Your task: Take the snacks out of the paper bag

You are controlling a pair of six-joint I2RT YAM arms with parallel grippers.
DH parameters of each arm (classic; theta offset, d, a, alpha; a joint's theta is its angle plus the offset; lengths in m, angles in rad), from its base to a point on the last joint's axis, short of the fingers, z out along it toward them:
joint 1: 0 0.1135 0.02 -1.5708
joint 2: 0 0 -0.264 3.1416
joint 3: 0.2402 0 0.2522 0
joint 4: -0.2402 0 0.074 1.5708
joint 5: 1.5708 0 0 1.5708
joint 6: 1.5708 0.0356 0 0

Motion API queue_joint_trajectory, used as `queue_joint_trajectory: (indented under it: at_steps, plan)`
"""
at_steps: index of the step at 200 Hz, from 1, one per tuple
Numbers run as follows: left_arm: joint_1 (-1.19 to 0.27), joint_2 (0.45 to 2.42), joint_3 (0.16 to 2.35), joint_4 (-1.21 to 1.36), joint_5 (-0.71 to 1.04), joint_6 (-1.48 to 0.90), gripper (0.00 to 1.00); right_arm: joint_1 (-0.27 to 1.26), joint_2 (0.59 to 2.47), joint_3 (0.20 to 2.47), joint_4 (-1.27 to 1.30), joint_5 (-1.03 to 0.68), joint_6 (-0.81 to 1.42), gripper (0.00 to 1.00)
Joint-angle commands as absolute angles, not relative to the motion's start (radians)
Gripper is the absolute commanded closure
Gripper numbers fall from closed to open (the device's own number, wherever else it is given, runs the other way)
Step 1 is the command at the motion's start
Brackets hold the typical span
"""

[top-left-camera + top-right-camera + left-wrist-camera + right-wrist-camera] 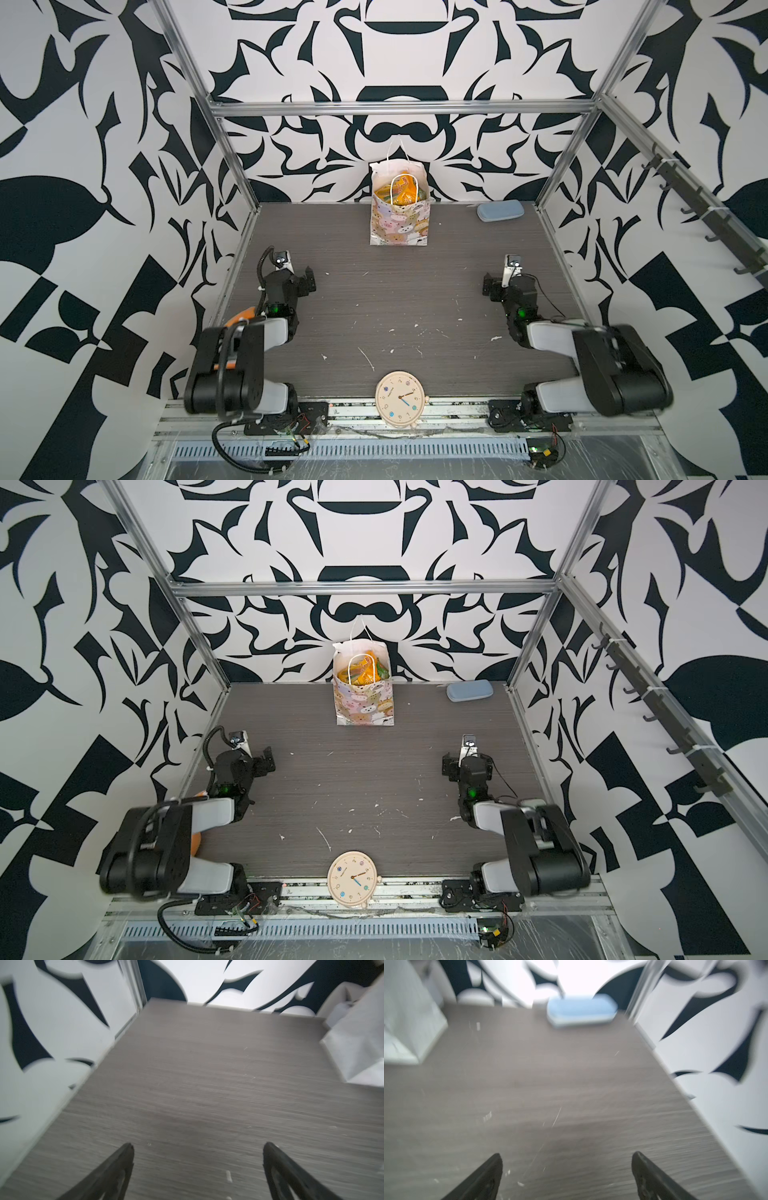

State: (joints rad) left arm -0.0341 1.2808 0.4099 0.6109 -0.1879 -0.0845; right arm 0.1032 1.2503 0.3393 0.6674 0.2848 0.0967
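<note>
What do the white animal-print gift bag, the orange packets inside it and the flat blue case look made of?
Gift bag: likely paper, stiff creased folds. Packets: glossy plastic film, crinkled with highlights. Blue case: perhaps fabric-covered or matte plastic; no shine.

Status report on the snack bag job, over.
Both open, empty: left tool, right tool. Upright by back wall: paper bag, snacks inside. Nothing in the way.

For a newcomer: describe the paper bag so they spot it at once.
On the grey wood-grain table, look to the middle of the far edge by the patterned wall. A small white paper bag stands there upright. Unlike the flat pale blue case to its right, it bears pastel cartoon animal faces and holds yellow-orange snack packets.
</note>
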Motion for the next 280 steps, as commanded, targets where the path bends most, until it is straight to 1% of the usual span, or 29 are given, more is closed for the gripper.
queue_joint_trajectory:
  at_steps: [1, 8, 13, 25, 28, 29, 30, 31, 34, 39, 48, 56, 67, 78, 83, 87, 105, 123, 138, 157, 169, 183, 230, 280]
  plan:
    - [-0.061, 1.049, 0.571, 0.349, -0.176, -0.170, 0.24, 0.062, 1.085, 0.468, 0.445, 0.229, 0.337, 0.03]
    - [-0.052, 1.042, 0.623, 0.316, -0.149, -0.225, 0.37, 0.059, 1.103, 0.525, 0.407, 0.110, 0.341, 0.09]
    - [-0.042, 1.057, 0.670, 0.282, -0.119, -0.255, 0.43, 0.060, 1.132, 0.586, 0.355, 0.035, 0.355, 0.15]
    - [-0.006, 1.143, 0.827, 0.149, -0.024, -0.320, 0.66, 0.060, 1.237, 0.772, 0.174, -0.054, 0.402, 0.43]
    - [0.001, 1.171, 0.872, 0.116, 0.000, -0.337, 0.71, 0.059, 1.269, 0.821, 0.130, -0.071, 0.408, 0.49]
    - [0.004, 1.180, 0.886, 0.102, 0.008, -0.341, 0.73, 0.059, 1.269, 0.821, 0.130, -0.071, 0.408, 0.49]
    - [0.006, 1.188, 0.898, 0.092, 0.016, -0.345, 0.74, 0.058, 1.280, 0.835, 0.119, -0.074, 0.409, 0.51]
    - [0.009, 1.200, 0.914, 0.083, 0.022, -0.348, 0.75, 0.059, 1.302, 0.863, 0.097, -0.087, 0.410, 0.55]
    - [0.014, 1.229, 0.953, 0.056, 0.048, -0.358, 0.76, 0.059, 1.333, 0.904, 0.072, -0.104, 0.411, 0.60]
    - [0.022, 1.282, 1.010, 0.026, 0.088, -0.371, 0.76, 0.060, 1.381, 0.968, 0.037, -0.134, 0.413, 0.66]
    - [0.026, 1.393, 1.106, -0.011, 0.152, -0.386, 0.75, 0.060, 1.462, 1.074, -0.023, -0.162, 0.423, 0.68]
    - [0.026, 1.477, 1.185, -0.039, 0.202, -0.411, 0.76, 0.060, 1.535, 1.162, -0.060, -0.193, 0.431, 0.74]
    - [0.026, 1.597, 1.296, -0.068, 0.282, -0.440, 0.86, 0.061, 1.630, 1.289, -0.119, -0.254, 0.437, 0.82]
    - [0.023, 1.716, 1.425, -0.115, 0.354, -0.459, 0.90, 0.067, 1.712, 1.395, -0.156, -0.293, 0.441, 0.85]
    - [0.018, 1.770, 1.482, -0.145, 0.388, -0.457, 0.95, 0.073, 1.745, 1.436, -0.163, -0.297, 0.438, 0.87]
    - [0.013, 1.812, 1.515, -0.168, 0.399, -0.451, 1.00, 0.078, 1.770, 1.469, -0.177, -0.294, 0.435, 0.88]
    - [-0.014, 1.974, 1.679, -0.252, 0.399, -0.437, 1.00, 0.094, 1.890, 1.629, -0.248, -0.305, 0.415, 0.88]
    - [-0.040, 2.101, 1.801, -0.263, 0.394, -0.451, 1.00, 0.109, 2.020, 1.786, -0.326, -0.329, 0.408, 0.89]
    - [-0.059, 2.213, 1.926, -0.305, 0.387, -0.474, 1.00, 0.126, 2.136, 1.924, -0.396, -0.354, 0.402, 0.91]
    - [-0.080, 2.347, 2.110, -0.397, 0.393, -0.501, 1.00, 0.150, 2.236, 2.018, -0.417, -0.365, 0.415, 0.91]
    - [-0.094, 2.401, 2.172, -0.408, 0.400, -0.521, 1.00, 0.164, 2.272, 2.047, -0.404, -0.363, 0.434, 0.91]
    - [-0.111, 2.437, 2.208, -0.406, 0.406, -0.540, 1.00, 0.177, 2.303, 2.066, -0.372, -0.364, 0.459, 0.91]
    - [-0.161, 2.496, 2.213, -0.353, 0.394, -0.582, 1.00, 0.205, 2.401, 2.166, -0.368, -0.372, 0.496, 0.92]
    - [-0.179, 2.551, 2.238, -0.327, 0.419, -0.624, 1.00, 0.224, 2.477, 2.219, -0.353, -0.390, 0.522, 0.91]
